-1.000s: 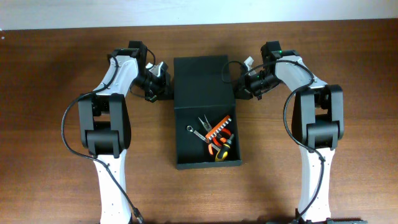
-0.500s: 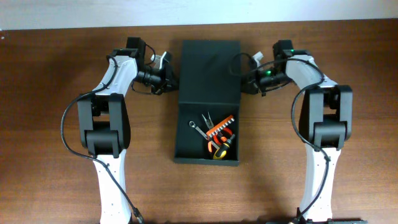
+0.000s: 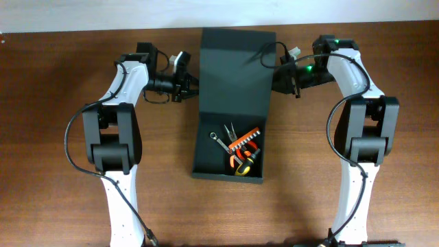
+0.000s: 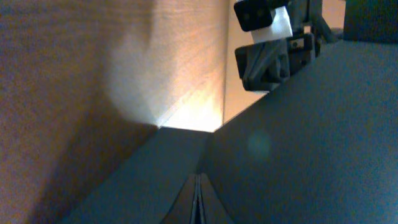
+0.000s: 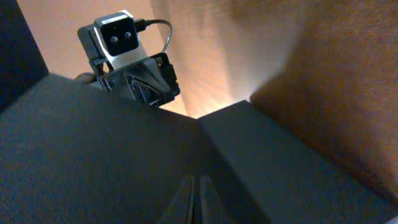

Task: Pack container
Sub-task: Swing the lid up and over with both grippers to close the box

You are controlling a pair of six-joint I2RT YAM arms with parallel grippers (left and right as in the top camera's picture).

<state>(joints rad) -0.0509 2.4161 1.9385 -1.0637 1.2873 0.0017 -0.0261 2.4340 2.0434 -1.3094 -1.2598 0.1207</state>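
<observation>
matte dark container (image 3: 235, 75), wood-grain table (image 3: 55, 103)

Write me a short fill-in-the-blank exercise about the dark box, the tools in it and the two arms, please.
1. The wrench lies ______ the container.
2. The lid is up, so the container is ______, not closed.
3. The bit holder next to the wrench is ______ in colour.
4. The left gripper and the right gripper have their jaws at ______ sides of the lid.

Missing words: inside; open; orange; opposite.
</observation>
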